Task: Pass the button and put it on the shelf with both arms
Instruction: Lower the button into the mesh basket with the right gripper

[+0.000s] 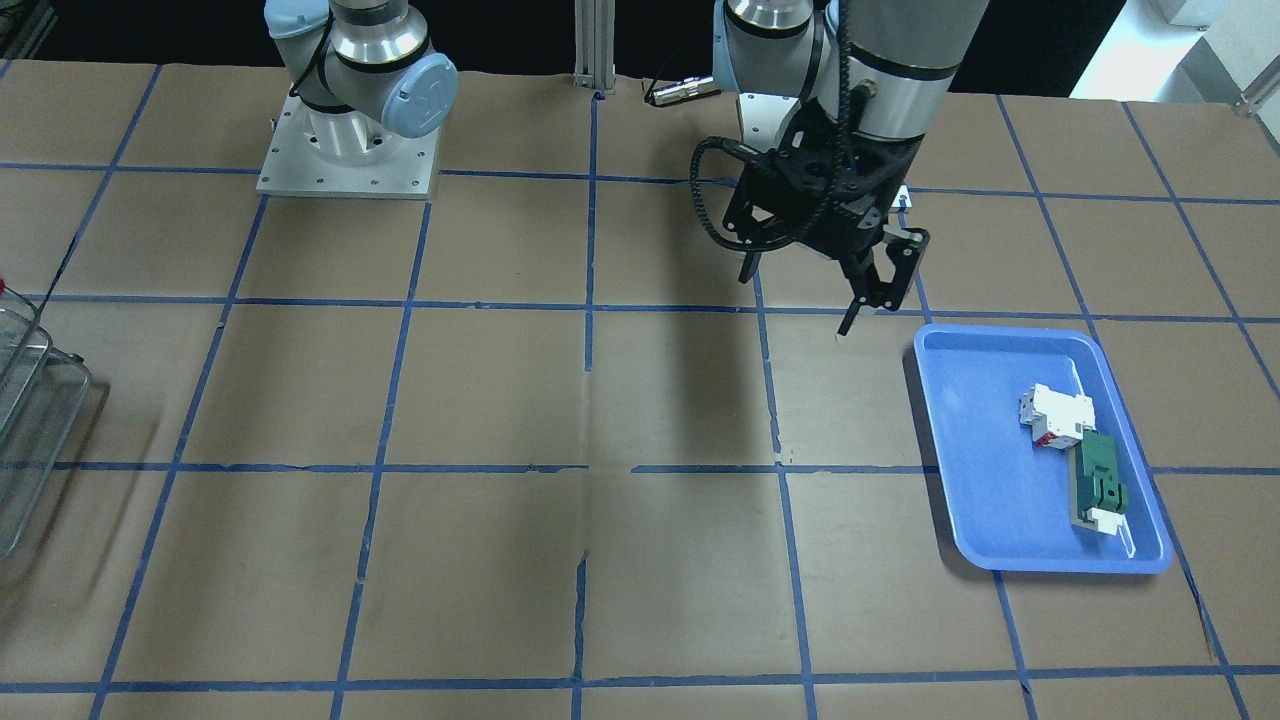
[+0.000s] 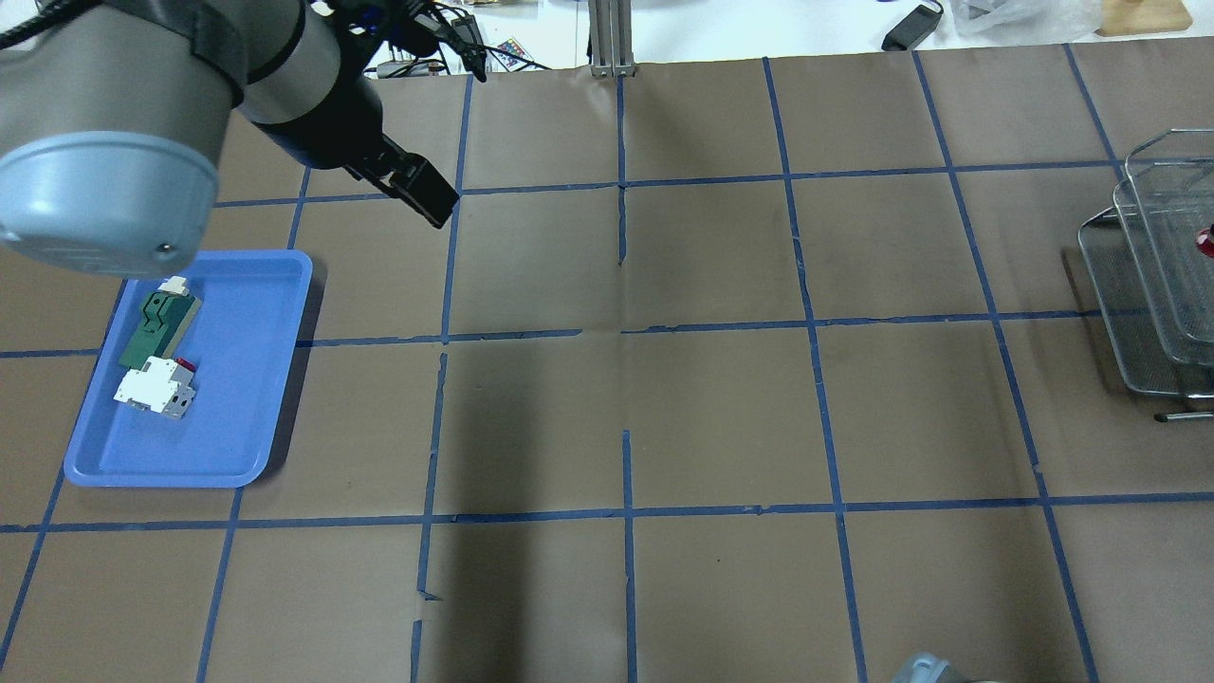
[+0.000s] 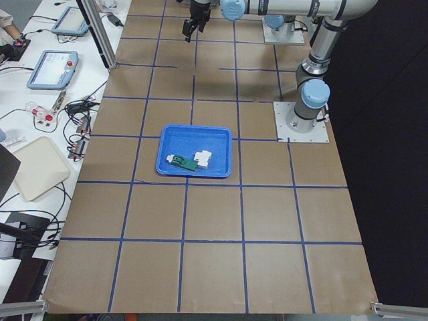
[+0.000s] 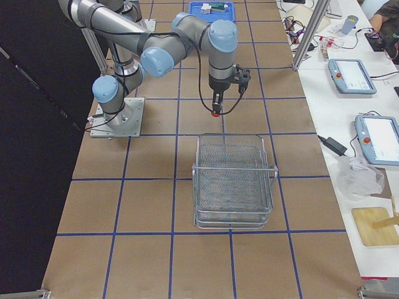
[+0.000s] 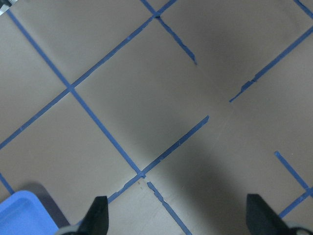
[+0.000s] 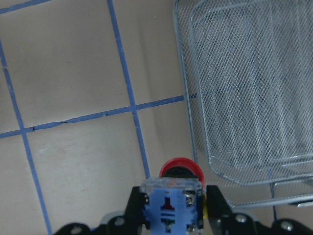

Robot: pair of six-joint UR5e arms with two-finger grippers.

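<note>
Slippage was our first worry. The right gripper (image 6: 175, 208) was clamped on the button (image 6: 172, 193) by its blue base alone, with the red cap pointing down and away. We judged that a jolt or a knock could twist it out from between the fingers.

Just past the cap lay a rounded corner of the shelf (image 6: 234, 98). The button hung outside that wire rim, over the table (image 6: 73, 88) rather than over the mesh. Carried across too low, we thought, the cap would catch the rim, and that would either shove the rack or pry the button loose. We could not tell how high the cap rode above the top tray.

On the side away from the rack we saw only brown paper and blue tape lines, so there seemed room to lift and line up before going in.

Farthest off, the left gripper (image 5: 178, 215) hung with its fingers spread wide and nothing between them. It was near the blue tray (image 1: 950, 450) and well apart from the shelf, so we expected no trouble from it.
</note>
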